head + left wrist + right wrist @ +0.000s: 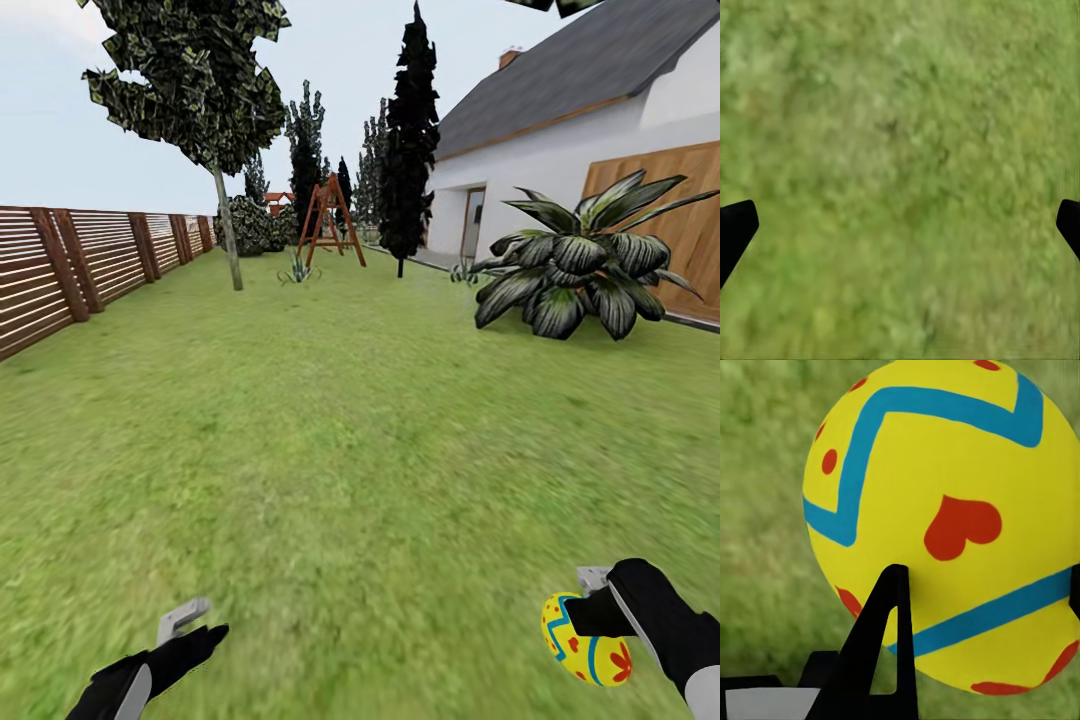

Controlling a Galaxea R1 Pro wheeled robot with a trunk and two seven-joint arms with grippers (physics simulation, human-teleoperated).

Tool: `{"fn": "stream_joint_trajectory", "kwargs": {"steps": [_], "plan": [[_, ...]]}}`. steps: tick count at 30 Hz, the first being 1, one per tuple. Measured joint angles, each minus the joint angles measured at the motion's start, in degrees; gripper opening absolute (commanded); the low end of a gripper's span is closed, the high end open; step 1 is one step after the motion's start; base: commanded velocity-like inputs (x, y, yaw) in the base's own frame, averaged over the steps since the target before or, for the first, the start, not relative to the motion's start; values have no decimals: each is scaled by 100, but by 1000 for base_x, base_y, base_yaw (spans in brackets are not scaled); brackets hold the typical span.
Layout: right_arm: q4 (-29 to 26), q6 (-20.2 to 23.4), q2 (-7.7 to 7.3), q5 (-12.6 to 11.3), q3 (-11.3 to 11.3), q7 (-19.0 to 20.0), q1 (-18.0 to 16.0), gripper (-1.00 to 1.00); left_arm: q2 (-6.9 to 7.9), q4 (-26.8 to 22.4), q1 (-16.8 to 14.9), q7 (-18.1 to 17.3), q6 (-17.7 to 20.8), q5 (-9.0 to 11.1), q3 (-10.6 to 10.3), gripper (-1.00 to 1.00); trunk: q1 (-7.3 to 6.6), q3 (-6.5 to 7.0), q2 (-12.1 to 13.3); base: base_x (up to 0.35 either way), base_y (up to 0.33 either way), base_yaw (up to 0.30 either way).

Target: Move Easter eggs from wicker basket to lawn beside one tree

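We see only part of each arm at the bottom edge of the head view, and the house (600, 130) at the right is cut off by the frame. Our right wrist view is mostly covered by the Easter egg (945, 521), so little of the grass behind it can be made out, and what shows is blurred.

The lawn (330, 430) stretches ahead of us. A slatted wooden fence (90, 260) runs along its left side. A thin-trunked tree with dark leaves (205, 90) stands near the fence, a red-brown wooden A-frame (328, 218) farther back, and a tall dark conifer (410, 140) beside the house. A broad-leaved plant (580, 260) grows at the right, in front of a wooden garage door (660, 220). Nothing lies on the open grass between us and these.

Our left hand (195, 625) hangs low over the lawn; in the left wrist view its fingertips (736, 229) sit at opposite edges with bare grass between them, spread wide and holding nothing. Our right hand (590, 610) is closed on the egg (587, 640), yellow with blue zigzag bands and red marks, held above the grass at the lower right. One dark finger (889, 637) presses against its shell.
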Motion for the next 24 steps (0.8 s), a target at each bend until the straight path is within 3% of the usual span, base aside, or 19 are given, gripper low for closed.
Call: {"fn": "stream_joint_trajectory", "kwargs": {"steps": [5,24], "plan": [[-4,1,-1,-6,0,0,2,-100,-2,2,-1,5,4,-4,0,100,0,0,0,317,171,-125],[-3,1,2,-14,0,2,2,-100,-1,12,-2,-2,-2,-2,8,100,0,0,0,317,185,-298]]}}
